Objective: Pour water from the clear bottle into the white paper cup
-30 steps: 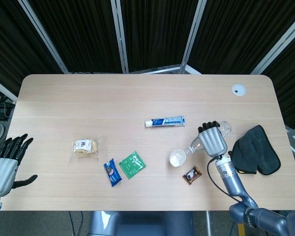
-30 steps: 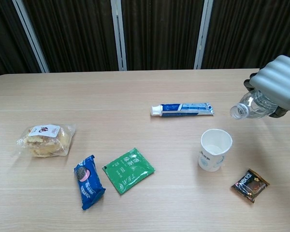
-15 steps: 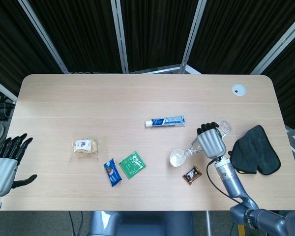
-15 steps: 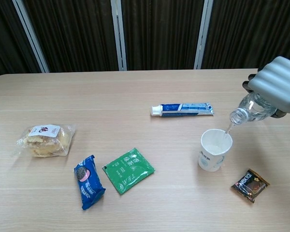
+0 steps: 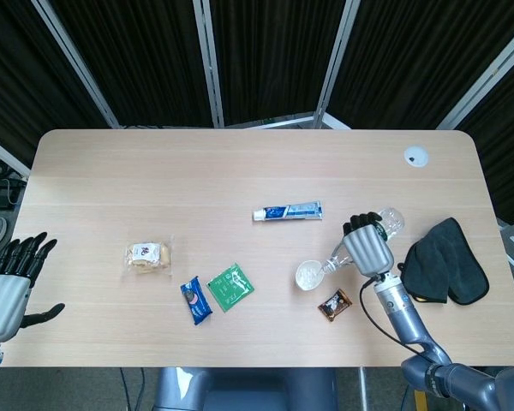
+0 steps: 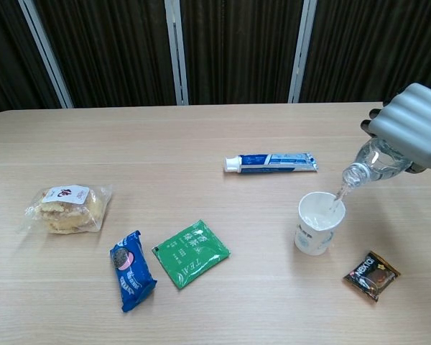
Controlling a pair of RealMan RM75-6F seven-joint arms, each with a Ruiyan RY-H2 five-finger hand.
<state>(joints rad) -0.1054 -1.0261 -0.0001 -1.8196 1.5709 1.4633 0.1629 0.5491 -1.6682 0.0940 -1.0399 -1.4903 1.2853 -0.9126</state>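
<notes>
My right hand (image 6: pixel 413 126) (image 5: pixel 367 249) grips the clear bottle (image 6: pixel 372 164) (image 5: pixel 389 223), tilted mouth-down to the left over the white paper cup (image 6: pixel 318 223) (image 5: pixel 307 276). A thin stream of water runs from the bottle's mouth into the cup, which stands upright on the table with water in it. My left hand (image 5: pixel 8 287) hangs open off the table's left front corner, seen only in the head view.
A toothpaste tube (image 6: pixel 271 162) lies behind the cup. A dark snack packet (image 6: pixel 373 274) is at the cup's front right. A green sachet (image 6: pixel 191 252), a blue wrapper (image 6: pixel 132 270) and a bagged pastry (image 6: pixel 67 207) lie to the left. A dark cloth (image 5: pixel 443 262) sits at the right edge.
The bottle tipped further down and water began streaming into the cup; the cup now holds water. My left hand has not moved.
</notes>
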